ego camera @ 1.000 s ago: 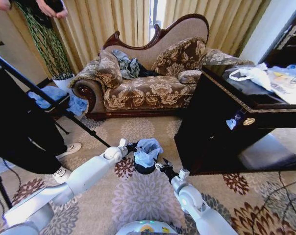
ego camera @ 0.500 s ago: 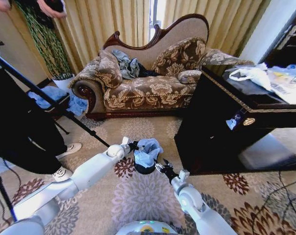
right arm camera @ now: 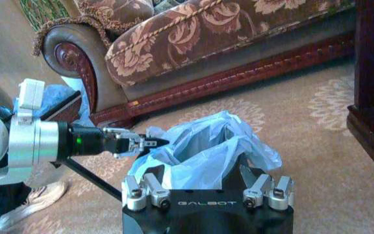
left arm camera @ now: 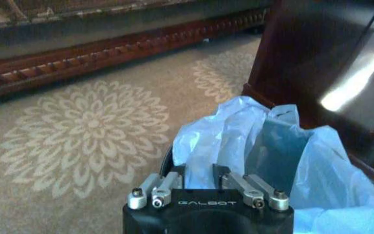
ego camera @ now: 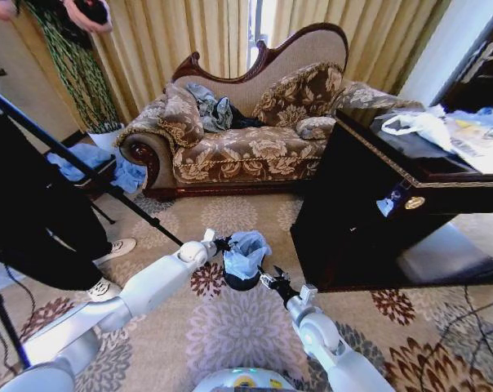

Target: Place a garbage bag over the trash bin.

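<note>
Both grippers flank the bin (ego camera: pixel 242 282): left gripper (right arm camera: pixel 149 143) is closing on the bag (ego camera: pixel 246 251); right gripper (ego camera: pixel 266 278) fingers apparently open.

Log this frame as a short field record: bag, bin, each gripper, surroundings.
bag: thin pale blue translucent garbage bag, open in the bin's mouth, its edge over the rim and partly down the sides
bin: small round black trash bin on the patterned carpet
left gripper: at the bag's left edge, closing on the plastic
right gripper: at the bin's right side, open
surroundings: floral sofa behind, dark wooden cabinet to the right
</note>
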Available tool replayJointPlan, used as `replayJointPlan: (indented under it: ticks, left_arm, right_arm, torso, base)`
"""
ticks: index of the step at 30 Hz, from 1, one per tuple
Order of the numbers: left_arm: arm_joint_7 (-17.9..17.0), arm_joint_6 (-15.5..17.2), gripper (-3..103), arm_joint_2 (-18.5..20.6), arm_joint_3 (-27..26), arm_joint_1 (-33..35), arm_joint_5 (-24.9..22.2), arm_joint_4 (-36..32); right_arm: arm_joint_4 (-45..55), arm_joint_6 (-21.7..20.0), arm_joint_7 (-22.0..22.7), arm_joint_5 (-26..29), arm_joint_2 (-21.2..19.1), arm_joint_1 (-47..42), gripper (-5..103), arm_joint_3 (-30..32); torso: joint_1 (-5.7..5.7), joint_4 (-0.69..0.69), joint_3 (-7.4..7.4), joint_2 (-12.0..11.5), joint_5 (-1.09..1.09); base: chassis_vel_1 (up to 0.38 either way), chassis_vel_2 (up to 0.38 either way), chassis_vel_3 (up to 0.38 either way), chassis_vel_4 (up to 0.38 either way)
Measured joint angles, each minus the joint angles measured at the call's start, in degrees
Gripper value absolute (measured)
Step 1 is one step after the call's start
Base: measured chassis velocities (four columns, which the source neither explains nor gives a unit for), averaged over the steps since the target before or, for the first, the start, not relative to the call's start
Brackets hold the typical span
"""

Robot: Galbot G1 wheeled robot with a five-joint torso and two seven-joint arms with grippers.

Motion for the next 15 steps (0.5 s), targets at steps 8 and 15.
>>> replayJointPlan:
  ticks: [8, 15]
  left_arm:
    - [0.8, -1.4, 4, -0.6, 0.4, -0.6, 1.8, 2.5]
    - [0.8, -1.7, 0, 0.0, -0.7, -0.5, 1.9, 2.0]
  right_arm:
    - [0.1, 0.4, -0.1, -0.1, 0.0, -0.6, 74, 0.0]
    - [0.3, 0.5, -0.4, -0.2, 0.0, -0.8, 74, 0.0]
  torso:
    - [0.00, 0.00, 0.00, 0.0, 0.00]
    - [0.00, -0.01, 0.00, 0.0, 0.00]
  base:
    - [0.000, 0.000, 0.000, 0.000]
    - [0.000, 0.000, 0.000, 0.000]
